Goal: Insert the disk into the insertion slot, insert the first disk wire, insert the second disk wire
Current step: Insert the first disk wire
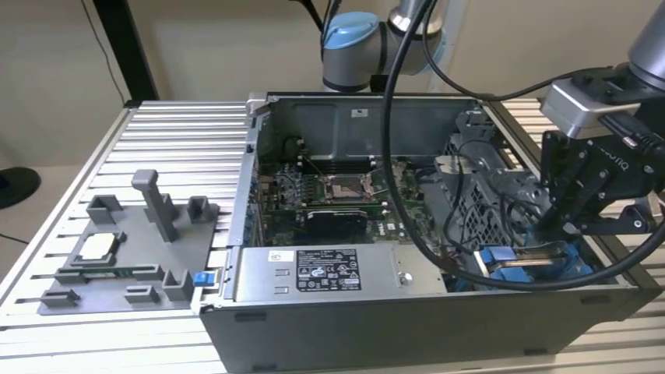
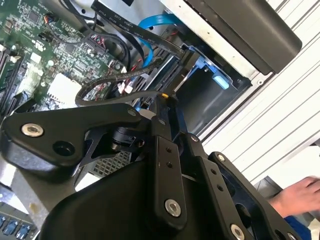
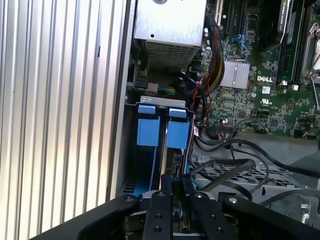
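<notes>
Looking at this, step one seems done: the disk (image 3: pixel 178 134) sits edge-on in its blue carrier down inside the insertion slot (image 3: pixel 161 102), at the computer case (image 1: pixel 416 327) corner on the exterior view's right. The gripper (image 3: pixel 174 176) reaches down right beside the carrier, jaws drawn close together. They might be pinching a connector, but I honestly can't tell. A bunch of loose black cables (image 3: pixel 235 167) is draped just next to the bay, so I'd guess the wire steps aren't finished. The plug end itself is hidden.
</notes>
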